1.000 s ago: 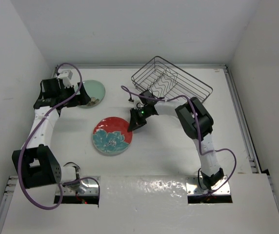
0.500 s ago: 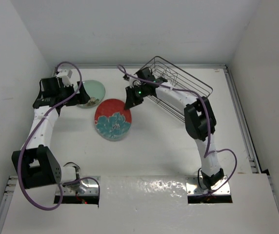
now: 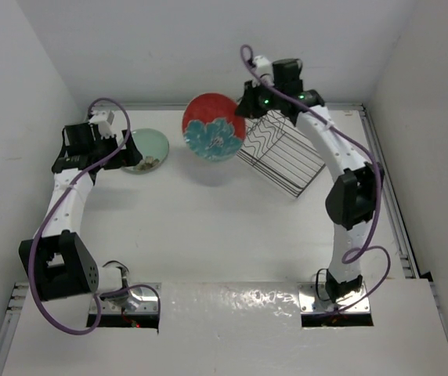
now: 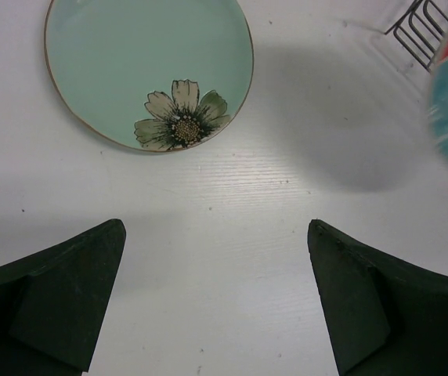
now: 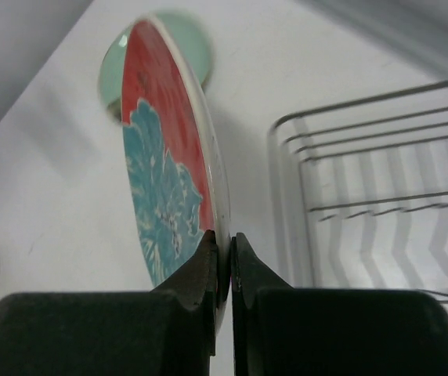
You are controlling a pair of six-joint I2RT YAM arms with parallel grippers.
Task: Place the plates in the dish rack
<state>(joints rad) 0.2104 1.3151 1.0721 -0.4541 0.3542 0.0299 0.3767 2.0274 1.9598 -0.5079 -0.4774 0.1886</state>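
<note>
Red plate [image 3: 214, 128] lifted off tbl [image 3: 208, 235], held beside rack [image 3: 280, 154]

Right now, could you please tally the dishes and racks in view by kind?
Plates: 2, the red plate and the mint green plate
Racks: 1, the dish rack
Total: 3

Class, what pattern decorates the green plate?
The green plate bears one cream flower; left wrist view.
</note>
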